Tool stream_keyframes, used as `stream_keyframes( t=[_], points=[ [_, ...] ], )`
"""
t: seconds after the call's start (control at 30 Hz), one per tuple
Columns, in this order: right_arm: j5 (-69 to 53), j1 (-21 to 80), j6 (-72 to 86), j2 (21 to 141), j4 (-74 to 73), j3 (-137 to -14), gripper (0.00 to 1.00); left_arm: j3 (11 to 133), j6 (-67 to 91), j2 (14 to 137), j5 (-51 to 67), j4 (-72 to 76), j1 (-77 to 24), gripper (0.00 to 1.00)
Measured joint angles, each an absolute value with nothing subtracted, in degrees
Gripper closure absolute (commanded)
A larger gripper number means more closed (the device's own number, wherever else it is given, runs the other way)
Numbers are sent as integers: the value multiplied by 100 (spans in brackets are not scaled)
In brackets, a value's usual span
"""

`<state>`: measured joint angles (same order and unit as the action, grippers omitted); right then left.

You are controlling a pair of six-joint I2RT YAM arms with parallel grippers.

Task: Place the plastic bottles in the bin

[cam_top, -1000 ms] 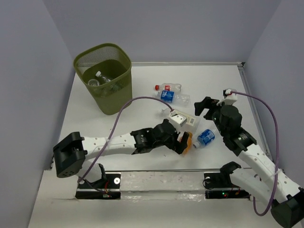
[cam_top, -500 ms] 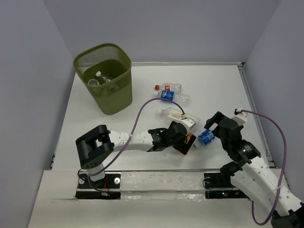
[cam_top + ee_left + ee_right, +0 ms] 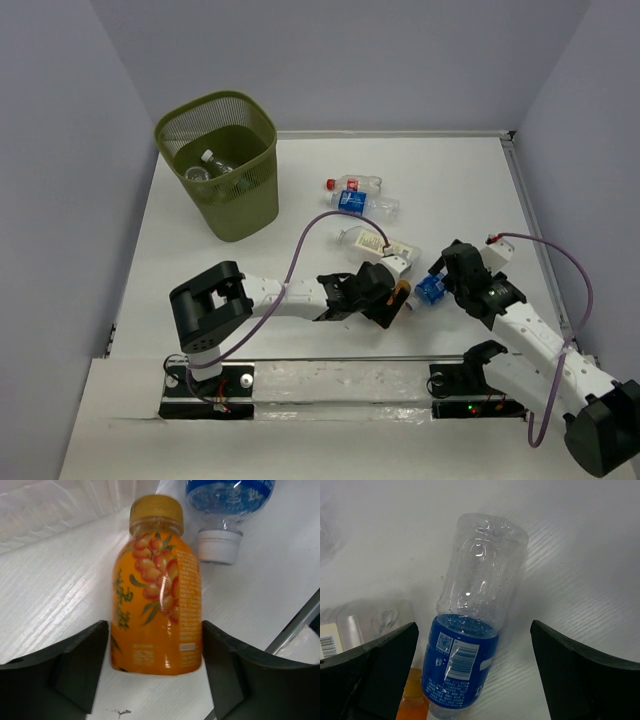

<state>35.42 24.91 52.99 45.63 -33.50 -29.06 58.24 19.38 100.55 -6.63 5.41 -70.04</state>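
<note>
- The orange bottle (image 3: 400, 295) is lying on its side on the counter (image 3: 460, 180), down near the front edge. Its yellowish cap (image 3: 156, 510) points away from the left wrist cam.
- The left hand (image 3: 393, 303) sits around it with one finger (image 3: 75, 672) on each side of the body. They're right up against the label, but honestly I can't tell if it's actually squeezing or just about touching.
- Just beside it is a blue-label bottle (image 3: 431, 290), also on its side, with its white cap (image 3: 218, 545) close to the orange one's shoulder.
- The right hand (image 3: 438, 280) is spread wide over that one. There's bare counter between each finger (image 3: 585, 672) and the bottle, so no contact.
- A clear bottle with a white label (image 3: 376, 243) lies just behind those two.
- Further back are two more side by side: a red-label bottle (image 3: 352, 184) and another blue-label one (image 3: 360, 204).
- The bin (image 3: 245, 200) stands upright at the back left of the counter, well apart from all of the above. It has a couple of clear bottles (image 3: 212, 162) in the bottom already.
</note>
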Motion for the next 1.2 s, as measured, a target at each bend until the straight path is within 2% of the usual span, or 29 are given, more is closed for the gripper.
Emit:
stream_keyframes(
  t=[0.07,0.17,0.37,0.47,0.53,0.6,0.7,0.83,0.97,1.2],
  points=[
    [3483,2333,5369,4753,-3201,-2851,1,5725,1935,10055,-661,598,-7004,36],
    [3411,1970,5413,5013,-2877,-2733,2,5496,1929,10022,-615,808,-7004,41],
    [3232,1476,5400,5524,-2150,-2561,11,5015,1938,9485,-449,786,-7004,43],
    [3085,1299,5380,5848,-1717,-2528,19,4831,1957,9063,-357,720,-7004,43],
    [3020,1227,5374,5975,-1538,-2508,30,4757,1981,8624,-242,642,-7004,43],
    [2969,1177,5369,5999,-1426,-2451,34,4753,1999,8169,-134,589,-7004,43],
    [2954,1142,5345,5837,-1372,-2370,45,4772,2001,7459,56,565,-7002,43],
    [3026,1098,5251,4993,-1406,-2296,48,5186,2021,6799,298,449,-6770,43],
    [3055,1094,5127,4556,-1503,-2305,48,5902,2102,6681,185,408,-6254,43],
    [3070,1094,4731,3741,-1970,-2698,49,7175,2038,6589,-926,329,-5175,42]
  ],
)
